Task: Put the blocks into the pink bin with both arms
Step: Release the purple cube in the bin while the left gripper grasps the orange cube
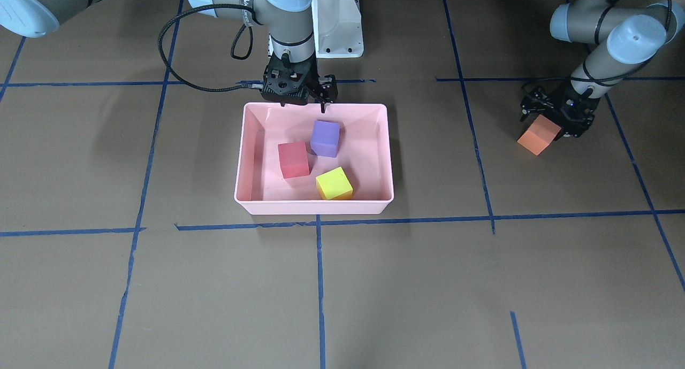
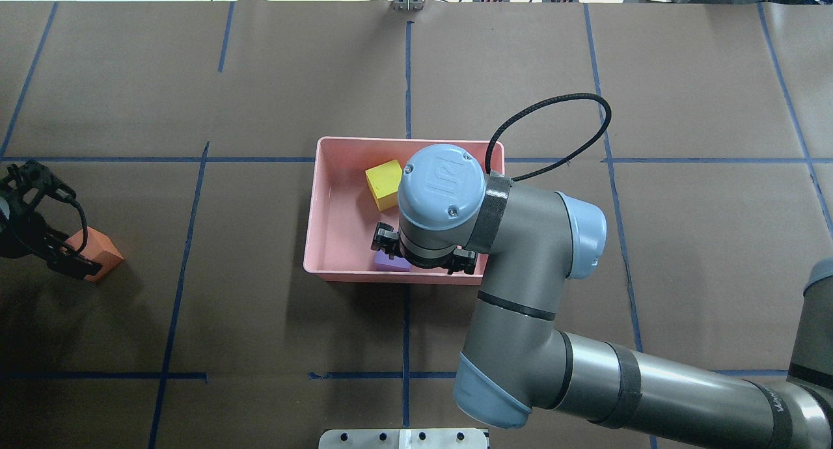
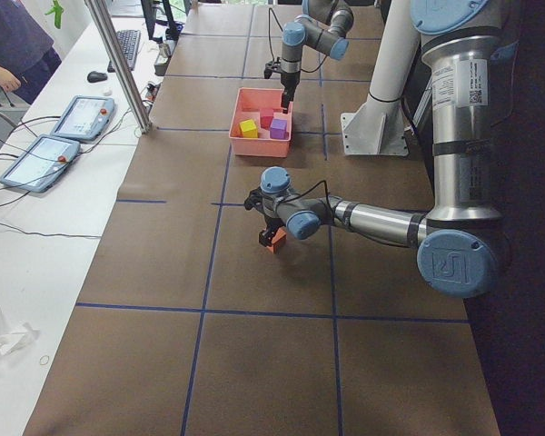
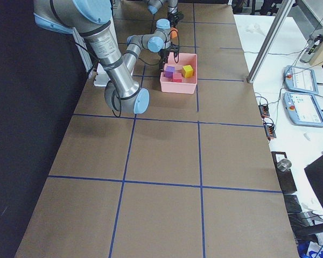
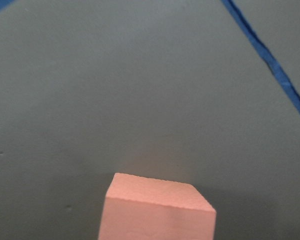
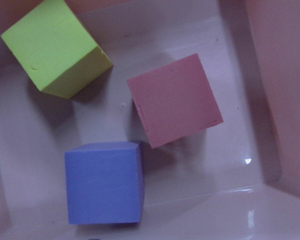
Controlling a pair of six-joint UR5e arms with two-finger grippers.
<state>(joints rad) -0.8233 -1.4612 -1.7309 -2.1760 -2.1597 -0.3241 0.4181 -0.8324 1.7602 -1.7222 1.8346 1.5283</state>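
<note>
The pink bin point(image 1: 316, 207) holds the purple block point(image 1: 325, 138), the red block point(image 1: 293, 159) and the yellow block point(image 1: 334, 183); all three also show in the right wrist view. My right gripper point(image 1: 301, 102) is open and empty, just above the bin's robot-side wall and the purple block point(image 2: 389, 262). In the overhead view its wrist hides the red block. My left gripper point(image 1: 552, 124) is far out on the robot's left, open just above the orange block point(image 1: 538, 136), which sits on the table. The orange block also shows in the left wrist view point(image 5: 157, 210).
The brown paper-covered table point(image 1: 428, 283) has blue tape grid lines. The white pedestal base point(image 1: 337, 27) stands behind the bin. A black cable point(image 2: 559, 130) loops from the right wrist. Tablets point(image 3: 59, 136) lie on a side table beyond the table's far edge.
</note>
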